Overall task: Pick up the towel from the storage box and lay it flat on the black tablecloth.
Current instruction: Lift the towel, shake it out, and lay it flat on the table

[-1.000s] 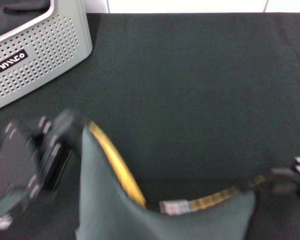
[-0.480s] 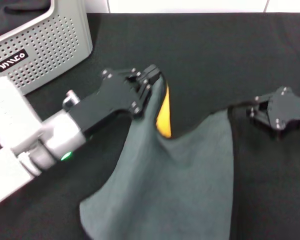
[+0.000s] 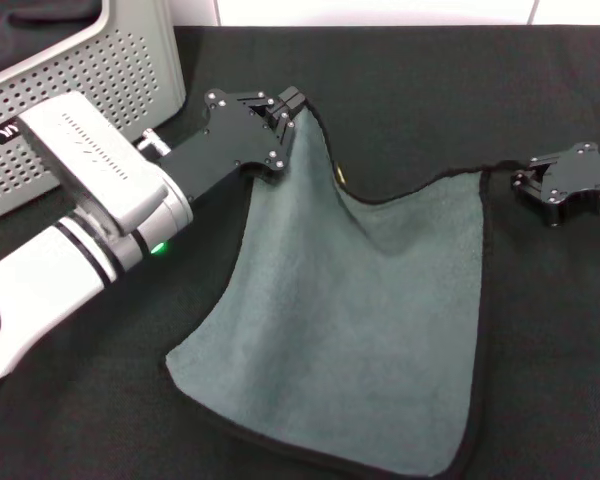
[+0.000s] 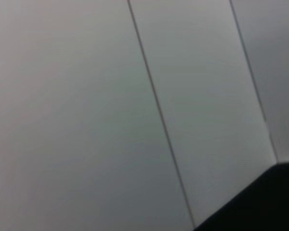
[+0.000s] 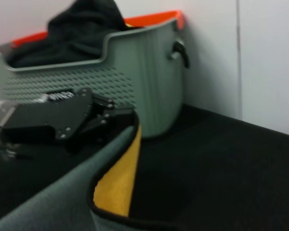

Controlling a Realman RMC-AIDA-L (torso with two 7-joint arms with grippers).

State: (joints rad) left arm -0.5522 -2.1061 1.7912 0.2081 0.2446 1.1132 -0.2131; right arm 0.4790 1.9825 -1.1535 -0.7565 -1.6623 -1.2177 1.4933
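**Towel spread between two grippers, far edge not yet down**

Storage box (image 3: 80,110) stands at far left. Just right of it, the left gripper (image 3: 292,108) is clenched on one far corner of the towel (image 3: 360,330). The towel lies grey-green face up on the black tablecloth (image 3: 430,100), sagging between holds. Farther right, the right gripper (image 3: 518,182) pinches the opposite corner. Judged light, limp, non-slippery; hemmed corners are the sound holds.

Upper left of the head view: the storage box (image 3: 90,80) stands as the one tall obstacle, with the left gripper (image 3: 285,105) and its arm just beside it. Black tablecloth (image 3: 430,100) lies bare across upper centre and right. The towel (image 3: 360,330) covers lower centre; the right gripper (image 3: 525,183) sits at the right edge.
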